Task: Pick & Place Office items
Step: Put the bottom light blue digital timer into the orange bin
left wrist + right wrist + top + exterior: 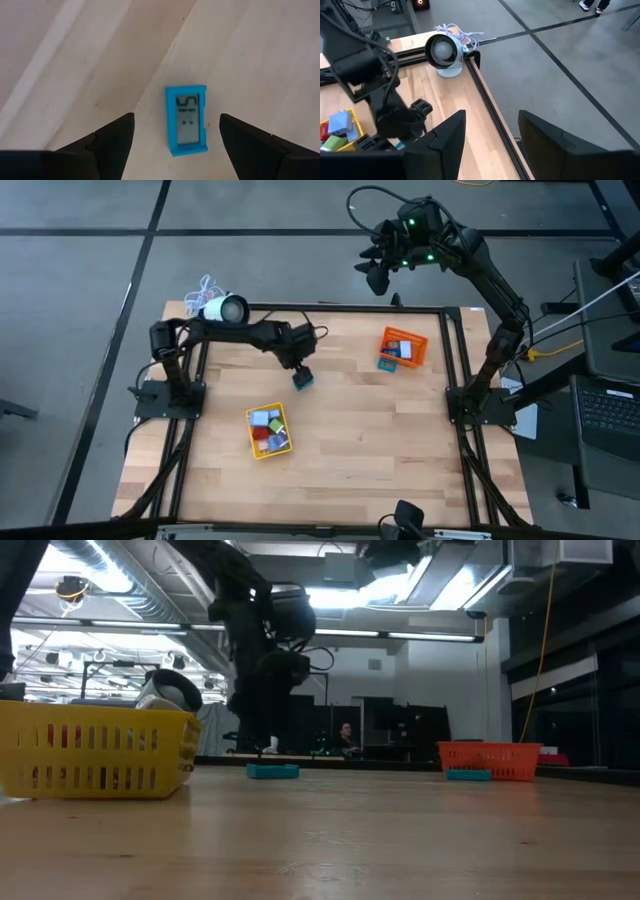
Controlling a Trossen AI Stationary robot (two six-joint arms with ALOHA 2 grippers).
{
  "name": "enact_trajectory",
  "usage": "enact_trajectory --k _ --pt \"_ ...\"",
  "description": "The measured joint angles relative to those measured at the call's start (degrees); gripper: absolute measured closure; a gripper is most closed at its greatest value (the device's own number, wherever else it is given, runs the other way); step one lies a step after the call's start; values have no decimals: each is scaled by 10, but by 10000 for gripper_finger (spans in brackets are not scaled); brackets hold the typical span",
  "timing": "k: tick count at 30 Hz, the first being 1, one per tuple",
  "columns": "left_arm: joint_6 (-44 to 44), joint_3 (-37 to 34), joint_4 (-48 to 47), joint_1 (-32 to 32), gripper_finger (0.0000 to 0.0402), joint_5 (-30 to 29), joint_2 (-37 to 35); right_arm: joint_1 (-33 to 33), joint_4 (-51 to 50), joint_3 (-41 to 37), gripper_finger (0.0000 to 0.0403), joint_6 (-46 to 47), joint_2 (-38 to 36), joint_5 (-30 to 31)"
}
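Left gripper [172, 135] hovers directly above blue office item [186, 119] lying flat on table [380, 430] mid-top, fingers spread wide, item's long axis running parallel to them. Right gripper [492, 132] raised beyond table's far edge, 2 fingers apart, empty; left arm far nearer.

Bare wood lies all around the teal piece [303, 380] beneath the left gripper [300, 366]. The yellow tray [256, 448] and orange tray [421, 350] stand well apart from it.

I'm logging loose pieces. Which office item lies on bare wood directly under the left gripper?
The blue piece with a grey screen-like face, lying flat between the open left gripper fingers; the others sit in or beside the trays.
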Motion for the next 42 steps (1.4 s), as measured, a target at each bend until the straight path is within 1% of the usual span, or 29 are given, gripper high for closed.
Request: enact_trajectory --k 4,9,14,22,24,26,28,32,33,37,39,42 --pt "-5 0 6 -21 114 -22 16 0 0 0 215 7 0 0" --pt "-25 0 8 -32 114 -20 35 0 0 0 215 17 0 -17" --pt "-28 0 6 -49 114 -23 50 2 0 0 215 24 0 -20" --pt "-40 4 10 -52 114 -31 75 2 1 0 215 29 0 -29" --pt "-41 5 9 -52 119 -34 85 3 1 0 215 30 0 -29" --pt "-50 5 5 -52 135 -34 91 3 1 0 215 30 0 -29" --pt "-52 6 5 -51 164 -34 95 3 1 0 215 30 0 -29" --pt "-49 5 6 -48 257 -36 97 3 1 0 215 26 0 -29" --pt "-45 5 10 -45 272 -34 97 2 1 0 215 24 0 -29" --pt "-30 26 13 -30 272 -2 101 -1 17 0 215 14 0 -29" --pt "-12 51 17 -20 272 18 106 -2 39 2 215 13 0 -28" --pt "9 93 48 -6 272 28 110 -6 76 24 215 12 1 -29"
